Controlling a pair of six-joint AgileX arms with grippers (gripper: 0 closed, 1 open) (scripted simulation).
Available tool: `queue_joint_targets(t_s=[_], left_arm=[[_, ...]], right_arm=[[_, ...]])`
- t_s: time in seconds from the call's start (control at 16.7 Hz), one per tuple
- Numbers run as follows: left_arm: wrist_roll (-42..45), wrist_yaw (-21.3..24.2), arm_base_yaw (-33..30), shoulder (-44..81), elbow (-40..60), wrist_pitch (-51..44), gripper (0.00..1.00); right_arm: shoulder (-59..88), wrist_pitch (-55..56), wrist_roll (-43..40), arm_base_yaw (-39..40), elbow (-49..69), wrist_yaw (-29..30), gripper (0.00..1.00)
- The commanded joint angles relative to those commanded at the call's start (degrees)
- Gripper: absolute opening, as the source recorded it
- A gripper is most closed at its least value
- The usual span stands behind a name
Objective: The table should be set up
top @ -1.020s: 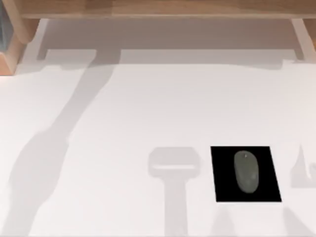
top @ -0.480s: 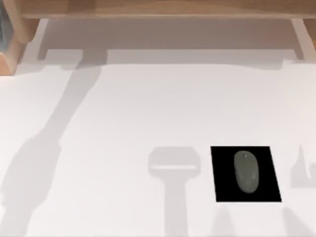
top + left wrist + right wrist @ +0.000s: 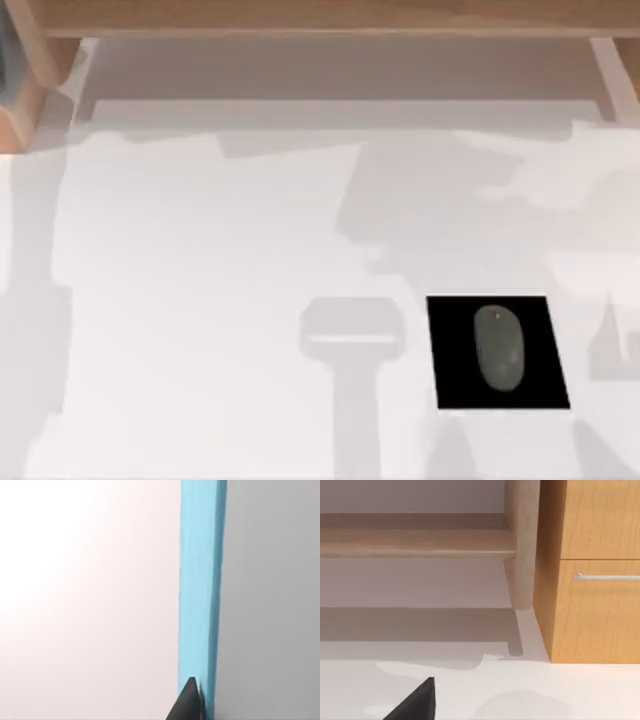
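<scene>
1 grey mouse on 1 black pad, front-right of white table, wood shelf at back, drawer cabinet beside; tool states: cannot tell.

The top view looks straight down from high above the table, taking in the black pad at the right and the wooden shelf along the far edge. The left wrist view faces close onto a blue vertical strip between pale surfaces. The right wrist view sits low, facing level across the tabletop toward a wooden cabinet; it shares the white tabletop with the top view.
</scene>
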Motion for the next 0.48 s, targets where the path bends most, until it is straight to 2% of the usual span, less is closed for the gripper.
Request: queue_joint_targets(t_s=[0.24, 0.48], left_arm=[[17.7, 5.67, 15.0, 4.33, -12.88, 5.39, 0.0], [35.6, 13.97, 25.9, 8.94, -26.18, 10.79, 0.0]], right_arm=[[0.0, 0.0, 0.0, 0.0, 0.0, 0.0, 1.0], [0.0, 0.0, 0.0, 0.0, 0.0, 0.0, 1.0]])
